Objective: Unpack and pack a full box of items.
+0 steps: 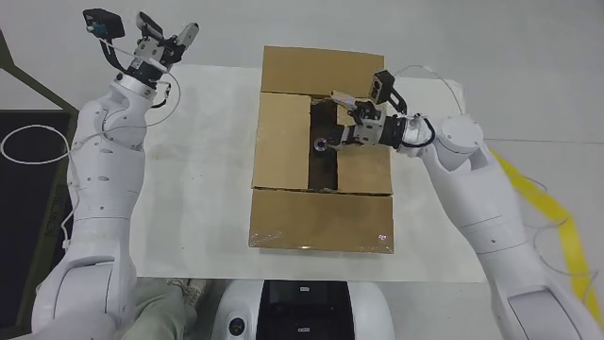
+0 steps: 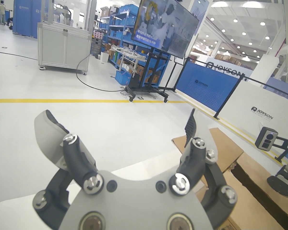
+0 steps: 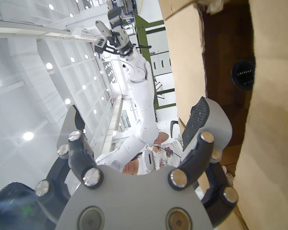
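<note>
A brown cardboard box [image 1: 283, 142] lies on the white table [image 1: 203, 198]. Its top flaps are folded nearly closed, leaving a dark gap [image 1: 324, 165] along the middle. My right gripper [image 1: 330, 123] hangs open over that gap, holding nothing. In the right wrist view the right gripper [image 3: 136, 120] has one finger [image 3: 199, 118] at the gap's edge, and a round black item [image 3: 243, 75] sits inside the box [image 3: 184, 60]. My left gripper [image 1: 170, 28] is raised off the table's far left corner, open and empty. The left wrist view has the left gripper [image 2: 120, 125] with the box [image 2: 220, 144] off to one side.
The table surface [image 1: 208, 132] to the left of the box is bare white. A person sits low at the table's near edge [image 1: 175, 293]. A grey floor [image 1: 377, 0] surrounds the table.
</note>
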### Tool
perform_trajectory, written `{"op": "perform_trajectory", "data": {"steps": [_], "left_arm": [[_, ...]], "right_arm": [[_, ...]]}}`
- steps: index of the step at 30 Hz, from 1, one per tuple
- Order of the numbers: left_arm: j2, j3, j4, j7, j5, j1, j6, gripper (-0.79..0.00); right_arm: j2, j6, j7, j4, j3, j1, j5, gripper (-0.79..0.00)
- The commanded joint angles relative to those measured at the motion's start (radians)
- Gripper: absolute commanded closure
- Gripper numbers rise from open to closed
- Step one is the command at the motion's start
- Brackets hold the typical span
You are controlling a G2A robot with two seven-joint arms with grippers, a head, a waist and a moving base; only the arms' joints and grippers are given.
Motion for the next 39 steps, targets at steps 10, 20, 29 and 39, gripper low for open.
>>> {"op": "perform_trajectory", "data": {"steps": [10, 20, 29, 39], "left_arm": [[0.031, 0.036, 0.121, -0.344, -0.366, -0.055, -0.311, -0.785], [0.079, 0.043, 0.116, -1.047, -0.911, -0.138, -0.031, -0.785], [0.095, 0.019, 0.095, -1.195, -1.051, -0.139, 0.094, -0.785], [0.093, 0.028, 0.080, -1.186, -1.078, -0.121, 0.131, -0.785]], "right_arm": [[0.023, -0.016, -0.017, -0.169, -0.021, -0.088, -0.183, -0.785], [0.048, -0.091, -0.078, -0.285, 0.012, -0.149, -0.373, -0.785], [0.054, -0.087, -0.102, -0.304, 0.018, -0.158, -0.419, -0.785], [0.057, -0.073, -0.094, -0.333, -0.016, -0.168, -0.496, -0.785]]}}
